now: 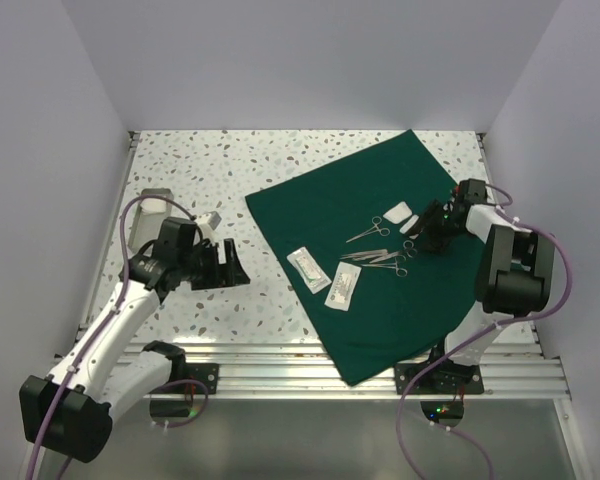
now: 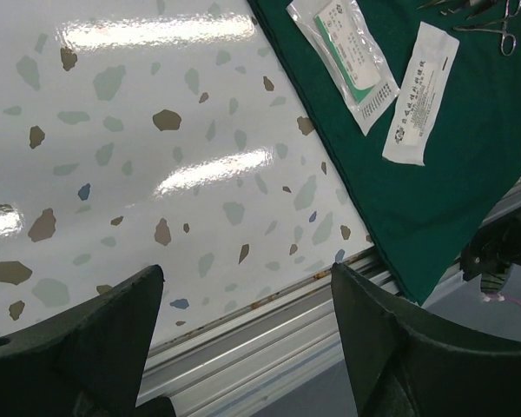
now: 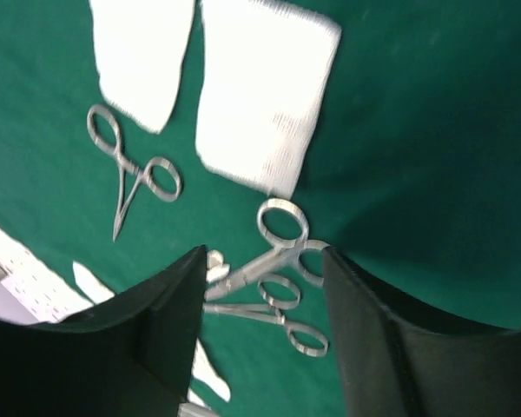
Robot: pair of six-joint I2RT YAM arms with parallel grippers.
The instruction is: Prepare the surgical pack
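Green drape [image 1: 380,310]: two packets [image 1: 310,269] [image 1: 342,287], two pads [image 1: 399,211] [image 1: 409,224]; left gripper [image 2: 247,274], right gripper [image 3: 265,256] gape empty.

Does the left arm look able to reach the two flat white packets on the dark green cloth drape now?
Probably yes: the left gripper hangs open beside the drape, with only bare table before the packets.

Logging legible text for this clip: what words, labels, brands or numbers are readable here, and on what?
Nothing can be quoted.
packet with green print: printed lines, too small to read.
long white packet: rows of dark print, blurred and unreadable.
gauze pads, instruments, green drape: no text visible.
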